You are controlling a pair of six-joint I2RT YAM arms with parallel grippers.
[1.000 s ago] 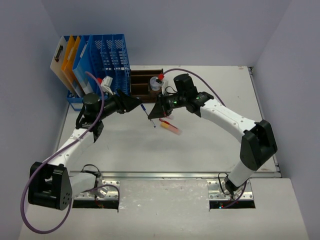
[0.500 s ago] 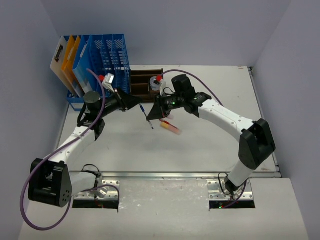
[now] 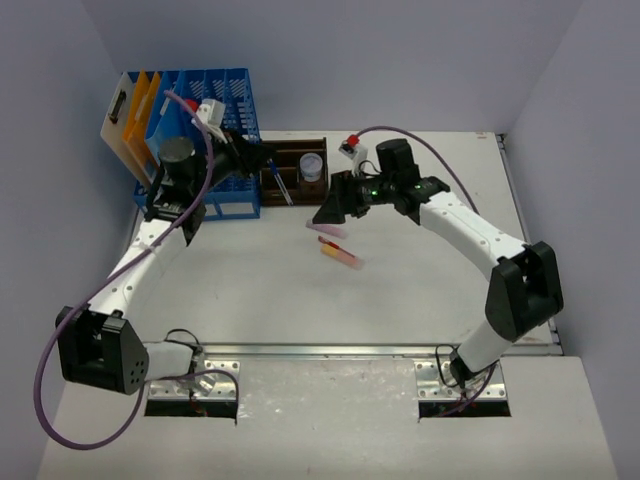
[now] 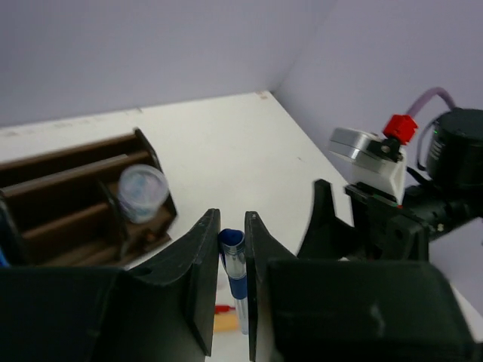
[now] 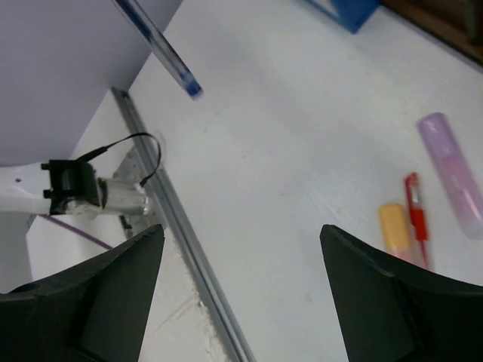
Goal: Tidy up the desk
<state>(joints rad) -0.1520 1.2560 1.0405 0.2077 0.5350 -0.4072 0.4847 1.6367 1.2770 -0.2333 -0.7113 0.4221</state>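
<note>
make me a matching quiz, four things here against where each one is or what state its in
1 blue plastic pen
2 small clear round jar
3 lilac plastic tube
4 right pincer

A lying on the off-white desk
B open, holding nothing
C gripped in the left pincer
D in the dark-brown wooden tray

Pairs: 1-C, 2-D, 3-A, 4-B

Got file rack [image 3: 215,110] back-left on desk [image 3: 420,290], compartment tray [image 3: 290,152] just right of it, cup [image 3: 312,166] in tray. Pen [image 4: 236,285] tilted over tray's left part. Small items [image 3: 338,250], likely markers, mid-desk in front of tray.
</note>
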